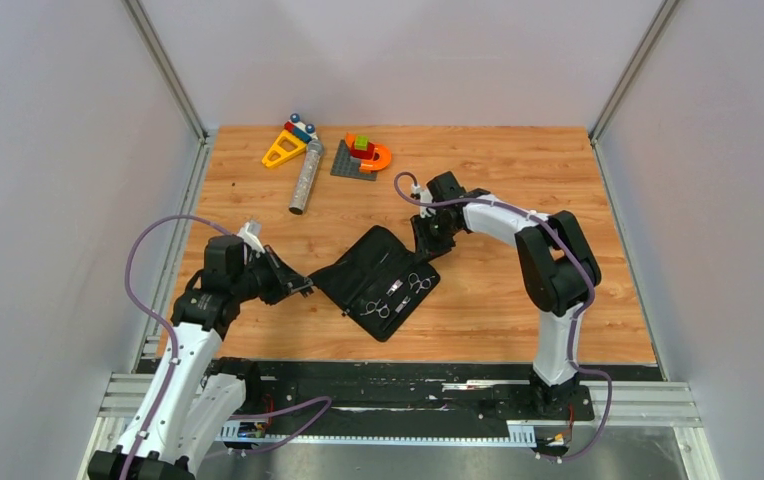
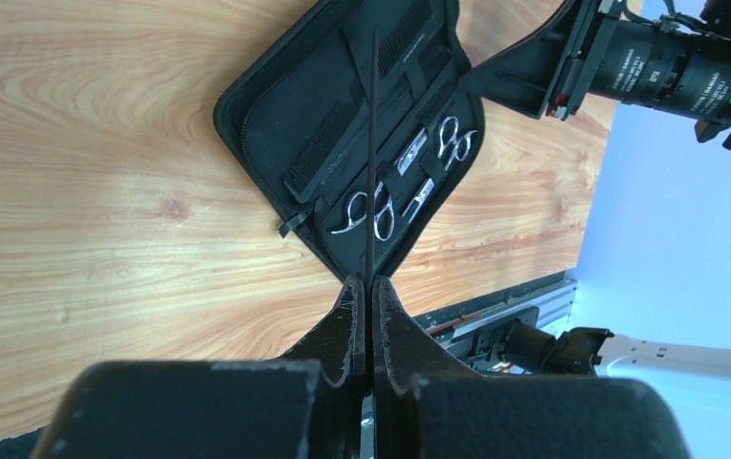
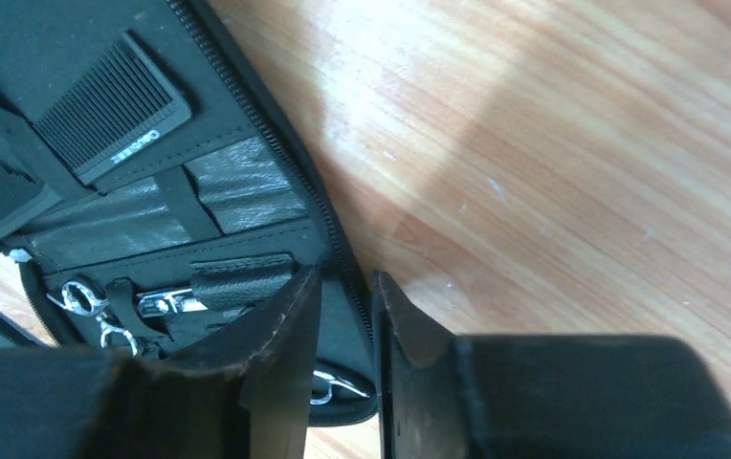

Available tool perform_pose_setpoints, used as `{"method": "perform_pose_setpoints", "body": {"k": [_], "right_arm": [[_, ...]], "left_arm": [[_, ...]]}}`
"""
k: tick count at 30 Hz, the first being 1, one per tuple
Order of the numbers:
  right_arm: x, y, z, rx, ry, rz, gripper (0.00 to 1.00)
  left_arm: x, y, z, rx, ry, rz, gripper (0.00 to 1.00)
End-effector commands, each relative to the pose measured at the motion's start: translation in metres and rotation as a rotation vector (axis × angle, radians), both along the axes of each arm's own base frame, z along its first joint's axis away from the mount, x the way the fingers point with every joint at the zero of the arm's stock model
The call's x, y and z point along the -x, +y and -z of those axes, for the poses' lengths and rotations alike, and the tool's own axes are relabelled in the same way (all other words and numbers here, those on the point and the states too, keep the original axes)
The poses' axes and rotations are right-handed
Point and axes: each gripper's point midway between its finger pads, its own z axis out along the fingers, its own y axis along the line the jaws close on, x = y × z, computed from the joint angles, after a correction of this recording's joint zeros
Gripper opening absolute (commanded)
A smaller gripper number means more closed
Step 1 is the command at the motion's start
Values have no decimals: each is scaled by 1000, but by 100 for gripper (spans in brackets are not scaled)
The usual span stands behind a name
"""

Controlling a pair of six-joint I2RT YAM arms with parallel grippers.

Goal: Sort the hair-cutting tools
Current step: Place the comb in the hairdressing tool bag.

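Two silver scissors [image 1: 399, 295] sit strapped in the near-right half of an open black case [image 1: 350, 272] mid-worktop [image 1: 518, 160]. Blades are mostly hidden under the straps, only rings and bits of shank show. Left hand [image 2: 371, 282] is clenched on the long comb [image 2: 372, 143], seen edge-on from the left wrist as a thin black line running over the case. From the top view the comb is too thin to make out, and the left hand [image 1: 303, 287] sits just left of the case. Short comb [image 3: 113, 110] is tucked under a strap in the far half of the case, its middle hidden by the strap. Right hand [image 3: 344, 277] sits at the far-right rim of the case [image 3: 247, 182], fingers [image 3: 290, 316] narrowly apart astride the zip edge. Cannot tell if they actually pinch it, since the contact is hidden behind the fingers. In the top view the right hand [image 1: 426, 238] blocks that corner of the case.
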Motion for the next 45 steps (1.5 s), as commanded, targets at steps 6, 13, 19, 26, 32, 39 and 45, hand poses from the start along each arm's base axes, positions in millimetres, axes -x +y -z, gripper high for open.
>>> {"method": "perform_pose_setpoints", "body": {"k": [6, 13, 19, 26, 32, 39, 45], "right_arm": [[-2, -11, 9, 19, -45, -27, 2], [0, -12, 11, 22, -48, -34, 0], [-1, -12, 11, 27, -58, -51, 0], [0, -11, 10, 19, -54, -51, 0], [0, -11, 9, 16, -55, -48, 0], [0, -7, 6, 6, -55, -53, 0], [0, -2, 5, 20, -75, -82, 0]], "left_arm": [[1, 5, 7, -22, 38, -29, 0], [-1, 4, 17, -30, 76, -14, 0], [-6, 8, 28, -56, 90, -33, 0], [-14, 24, 52, -105, 128, -148, 0], [-16, 21, 65, -70, 149, -172, 0], [-20, 19, 83, -79, 213, -171, 0], [-25, 19, 98, -104, 268, -155, 0]]}}
